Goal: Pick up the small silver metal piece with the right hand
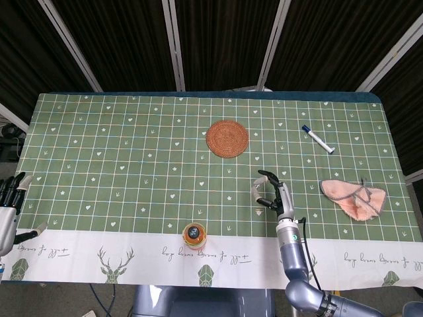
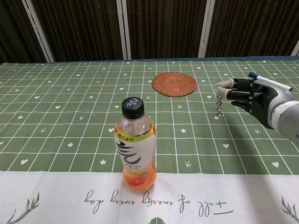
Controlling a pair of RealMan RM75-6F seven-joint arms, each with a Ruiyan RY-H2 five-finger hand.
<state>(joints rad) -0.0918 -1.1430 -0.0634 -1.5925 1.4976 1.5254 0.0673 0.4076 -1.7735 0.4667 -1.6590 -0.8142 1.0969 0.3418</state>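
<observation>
The small silver metal piece [image 2: 218,105] is a short beaded strand. It hangs from the fingertips of my right hand [image 2: 252,98], which pinches its top end above the green checked tablecloth [image 2: 70,116]. In the head view the right hand [image 1: 273,197] is right of centre, between the woven coaster and the table's front edge, and the piece is too small to make out there. My left hand [image 1: 9,206] stays at the table's front left corner with its fingers apart and nothing in them.
An orange drink bottle [image 2: 135,148] stands near the front edge, left of the right hand. A round woven coaster [image 1: 227,138] lies mid-table. A blue-capped marker [image 1: 318,139] and a pink cloth [image 1: 353,197] lie on the right.
</observation>
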